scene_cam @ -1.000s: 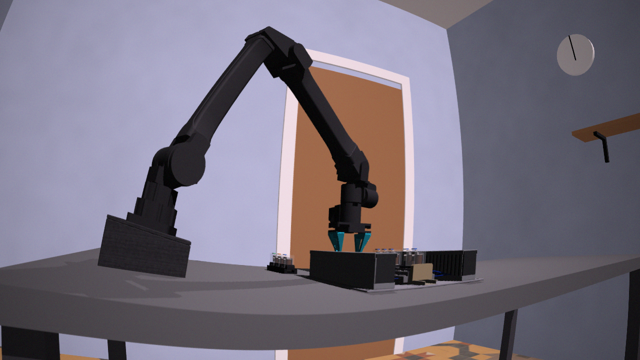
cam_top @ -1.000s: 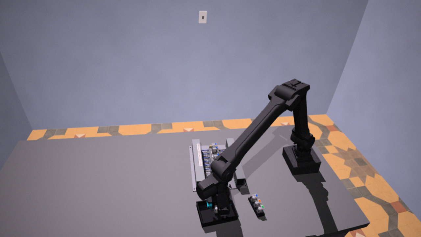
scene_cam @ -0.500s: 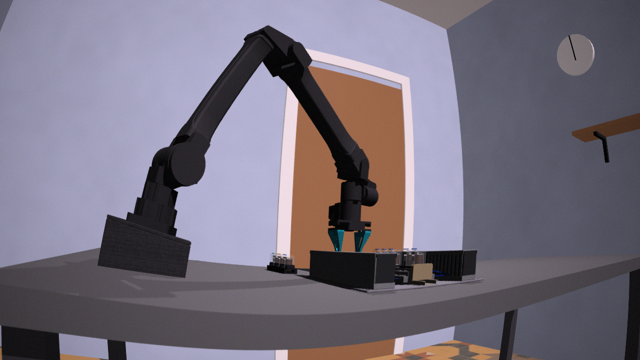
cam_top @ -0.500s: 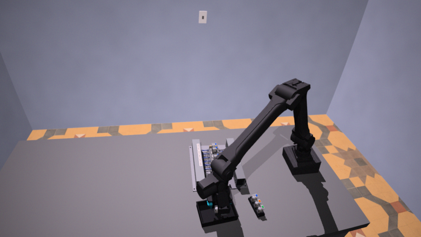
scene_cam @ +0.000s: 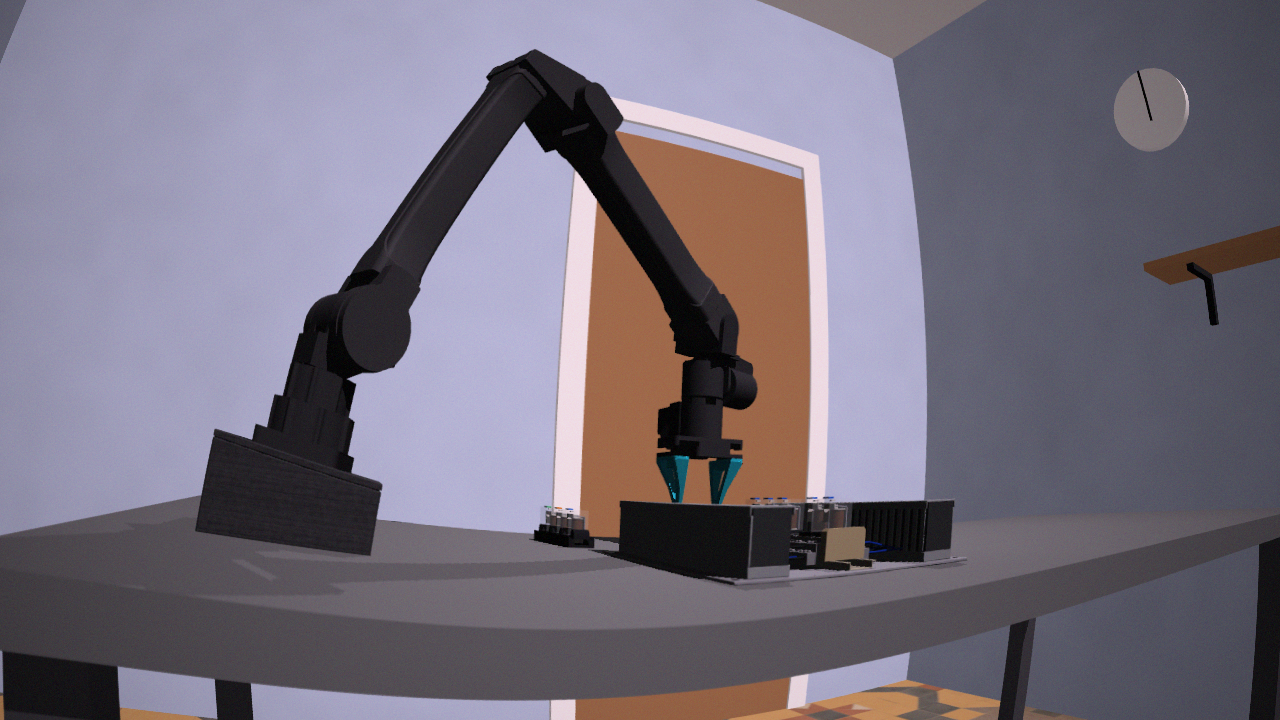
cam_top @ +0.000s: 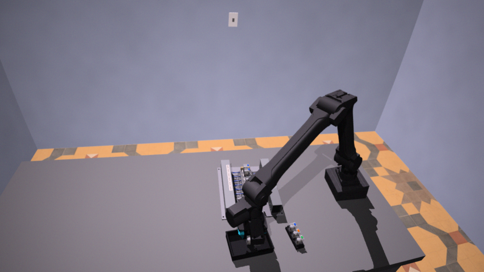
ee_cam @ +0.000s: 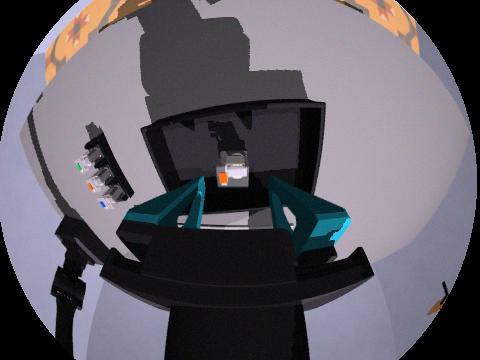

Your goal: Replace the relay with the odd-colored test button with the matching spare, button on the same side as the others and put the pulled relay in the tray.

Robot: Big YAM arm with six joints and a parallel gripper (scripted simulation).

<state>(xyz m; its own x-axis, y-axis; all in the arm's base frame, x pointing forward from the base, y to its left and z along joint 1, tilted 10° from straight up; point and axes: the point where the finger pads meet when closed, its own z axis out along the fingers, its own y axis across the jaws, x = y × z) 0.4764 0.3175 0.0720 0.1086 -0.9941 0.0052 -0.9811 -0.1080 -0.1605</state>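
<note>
Three spares (cam_top: 295, 234) (scene_cam: 561, 521) (ee_cam: 101, 177) stand left of the tray (cam_top: 233, 258) (ee_cam: 321, 145) in the wrist view, buttons green, orange, blue. Clear-cased, the orange-buttoned relay (cam_top: 248, 240) (ee_cam: 233, 169) sits in the tray, mid-frame; the claw (cam_top: 252, 233) (scene_cam: 698, 501) (ee_cam: 236, 181) is apart.

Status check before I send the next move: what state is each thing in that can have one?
Teal gripper fingers: open, above the tray, nothing between them.
Clear relay with orange button: in the tray, released.
Black rectangular tray: holding that one relay.
Black spare holder: full row of three relays, with blue, orange and green buttons.
Black jointed arm: bent, wrist pointing down.
</note>
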